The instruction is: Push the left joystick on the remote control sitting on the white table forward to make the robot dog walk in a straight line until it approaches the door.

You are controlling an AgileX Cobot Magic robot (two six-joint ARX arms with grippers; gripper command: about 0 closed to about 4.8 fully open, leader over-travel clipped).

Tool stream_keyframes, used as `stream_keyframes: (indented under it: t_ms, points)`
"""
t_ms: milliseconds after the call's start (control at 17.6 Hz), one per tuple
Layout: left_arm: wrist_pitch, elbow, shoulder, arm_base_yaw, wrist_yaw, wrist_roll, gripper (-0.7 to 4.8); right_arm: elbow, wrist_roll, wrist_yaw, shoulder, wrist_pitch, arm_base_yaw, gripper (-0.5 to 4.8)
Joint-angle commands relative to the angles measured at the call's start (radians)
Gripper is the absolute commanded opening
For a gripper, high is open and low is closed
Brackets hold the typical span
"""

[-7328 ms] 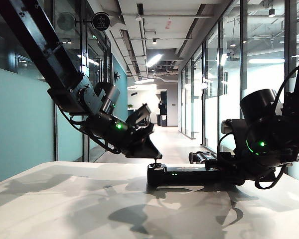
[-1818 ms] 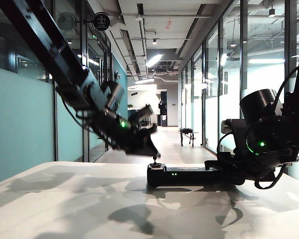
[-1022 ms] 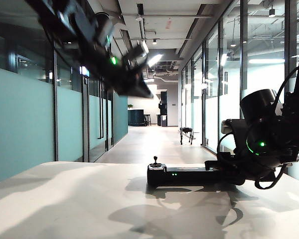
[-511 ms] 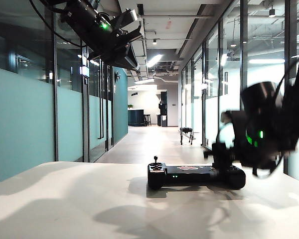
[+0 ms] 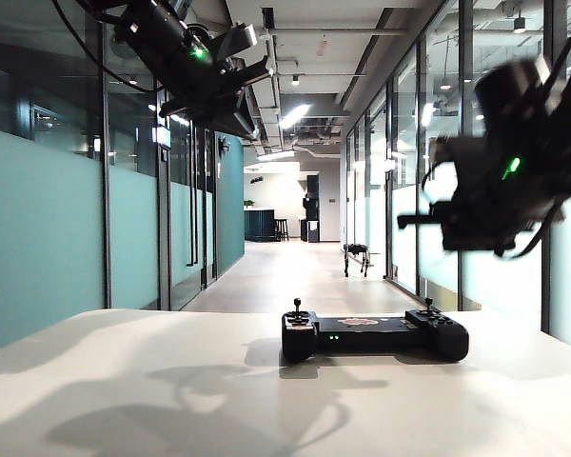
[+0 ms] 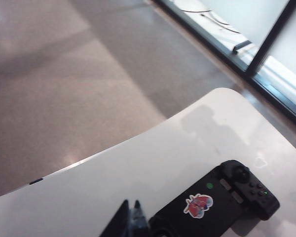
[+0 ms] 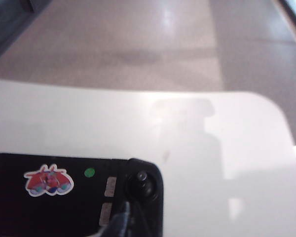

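One remote control (image 5: 374,335) lying on the white table (image 5: 171,381); one robot dog (image 5: 358,253) at 12 o'clock. Two grippers hovering: left gripper (image 6: 130,220) closed, right gripper (image 7: 126,217) closed, both empty.

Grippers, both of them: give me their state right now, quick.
Left gripper: raised high above the white table, shut, holding nothing.
Right gripper: raised above the remote control, shut, holding nothing.

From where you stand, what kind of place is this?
Probably an office building's corridor used for robot trials: glass-walled rooms line a long hallway, exposed ceiling lights run overhead, and a robot dog stands far down it.
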Motion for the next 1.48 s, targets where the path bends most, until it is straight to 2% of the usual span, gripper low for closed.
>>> stream_keyframes:
  t_ms: [57,170,398,682,1022,1250,1477]
  points:
    - [0.010,0.002,-0.012,-0.002,-0.010,0.000,-0.05,-0.043,-0.016,-0.002,-0.072,0.000,0.001,-0.06]
    - [0.033,-0.013,-0.013,-0.002,-0.009,0.000,-0.05,-0.089,-0.016,-0.002,-0.129,-0.002,0.001,-0.06]
    - [0.139,-0.162,-0.046,-0.003,-0.025,-0.001,-0.05,-0.173,-0.016,-0.006,-0.243,-0.016,0.002,-0.06]
    - [0.322,-0.497,-0.263,-0.003,-0.071,-0.004,-0.05,-0.258,-0.016,-0.087,-0.404,-0.049,0.002,-0.06]
    - [0.441,-0.874,-0.621,-0.003,-0.165,0.000,-0.05,-0.369,-0.016,-0.164,-0.593,-0.063,0.002,-0.06]
    - [0.479,-1.152,-0.908,-0.003,-0.238,0.000,-0.05,-0.385,-0.034,-0.186,-0.742,-0.194,0.002,-0.06]
    - [0.480,-1.361,-1.173,-0.003,-0.292,0.004,-0.05,-0.385,-0.073,-0.212,-0.848,-0.276,0.002,-0.06]
